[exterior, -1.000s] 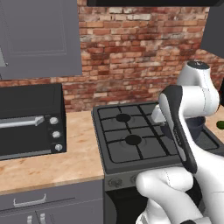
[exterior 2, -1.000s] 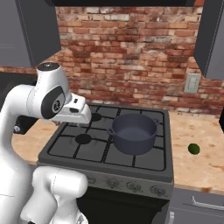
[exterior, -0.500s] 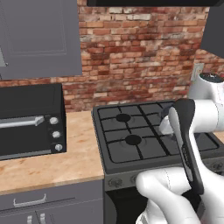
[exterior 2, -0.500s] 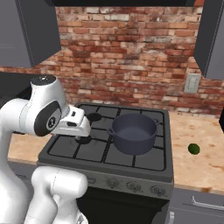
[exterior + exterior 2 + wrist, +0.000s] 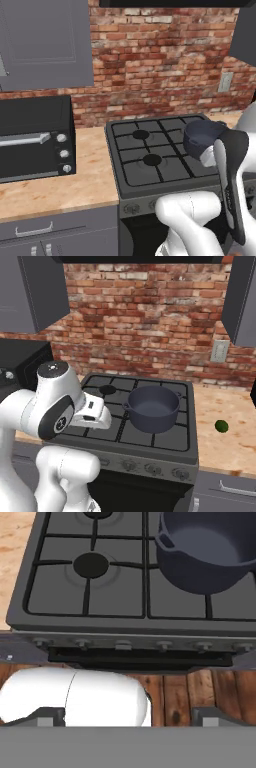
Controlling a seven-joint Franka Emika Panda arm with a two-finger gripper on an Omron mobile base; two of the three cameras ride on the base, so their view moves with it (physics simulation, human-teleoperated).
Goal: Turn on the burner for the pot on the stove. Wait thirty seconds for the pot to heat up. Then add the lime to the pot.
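Two dark fingertips of the claw sit far apart at the bottom corners of the hand view, wide open with nothing between them. Above them in that view runs the front edge of the stove with its row of knobs. The pot stands on the grates right of centre in the right base view, empty inside as far as I can see. The lime lies on the beige counter at the right of that view, well apart from the pot. In the left base view a black countertop oven sits at the left, on the counter beside the stove.
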